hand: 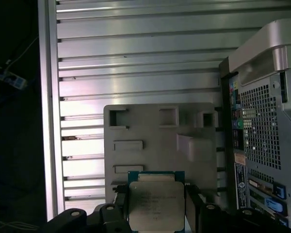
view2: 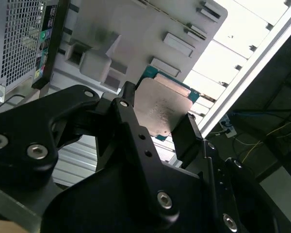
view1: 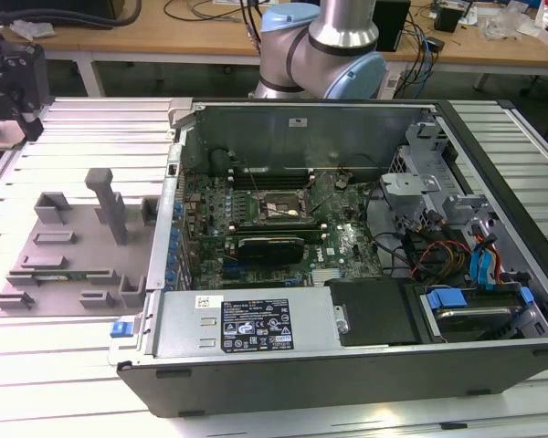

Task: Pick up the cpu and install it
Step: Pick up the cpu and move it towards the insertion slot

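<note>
In both wrist views my gripper (hand: 156,209) is shut on the cpu (hand: 156,206), a flat square chip with a dull silver top and a green rim. One black finger (view2: 128,114) presses on each of two opposite edges of the cpu (view2: 162,108). The chip hangs well above the grey moulded holder (hand: 155,136), which lies on the ribbed metal table. In the exterior view the holder (view1: 68,260) sits to the left of the open computer case. The dark square socket (view1: 279,208) lies on the motherboard inside that case. The arm's dark end (view1: 9,82) shows at the exterior view's upper left.
The open computer case (view1: 347,356) takes up the middle and right of the ribbed table (view1: 73,383). Inside it are cables, a drive cage (view1: 466,310) and a black cover. The case's perforated rear panel (hand: 259,121) stands beside the holder. The arm's base (view1: 324,55) stands behind the case.
</note>
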Tool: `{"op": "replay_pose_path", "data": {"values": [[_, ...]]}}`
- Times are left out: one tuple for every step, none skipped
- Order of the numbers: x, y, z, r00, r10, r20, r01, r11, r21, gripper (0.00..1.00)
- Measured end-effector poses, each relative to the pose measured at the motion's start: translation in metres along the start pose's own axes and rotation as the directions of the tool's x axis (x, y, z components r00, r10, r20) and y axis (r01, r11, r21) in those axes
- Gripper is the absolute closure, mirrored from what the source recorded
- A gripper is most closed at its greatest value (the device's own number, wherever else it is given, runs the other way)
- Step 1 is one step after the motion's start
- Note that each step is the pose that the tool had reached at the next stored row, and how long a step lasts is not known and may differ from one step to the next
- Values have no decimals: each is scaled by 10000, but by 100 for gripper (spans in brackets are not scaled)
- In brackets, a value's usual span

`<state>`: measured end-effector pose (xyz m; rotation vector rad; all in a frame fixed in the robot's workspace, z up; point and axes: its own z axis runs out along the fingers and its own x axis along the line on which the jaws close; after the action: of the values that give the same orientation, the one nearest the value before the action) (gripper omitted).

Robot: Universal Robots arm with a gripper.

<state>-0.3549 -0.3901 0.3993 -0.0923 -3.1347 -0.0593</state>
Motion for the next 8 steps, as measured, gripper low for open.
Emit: {"op": "replay_pose_path", "data": {"values": [[-22, 1, 0, 10000, 0, 0, 0, 10000, -1, 45], [-72, 4, -1, 10000, 1, 0, -1, 10000, 1, 45], [-89, 5, 0, 10000, 1, 0, -1, 10000, 0, 45], [-108, 6, 0, 10000, 1, 0, -1, 10000, 0, 45], [-127, 8, 0, 10000, 1, 0, -1, 10000, 0, 45], [-170, 10, -1, 10000, 1, 0, -1, 10000, 1, 45], [-199, 12, -1, 10000, 0, 0, 0, 10000, 0, 45], [-219, 13, -1, 10000, 0, 0, 0, 10000, 0, 45]]}}
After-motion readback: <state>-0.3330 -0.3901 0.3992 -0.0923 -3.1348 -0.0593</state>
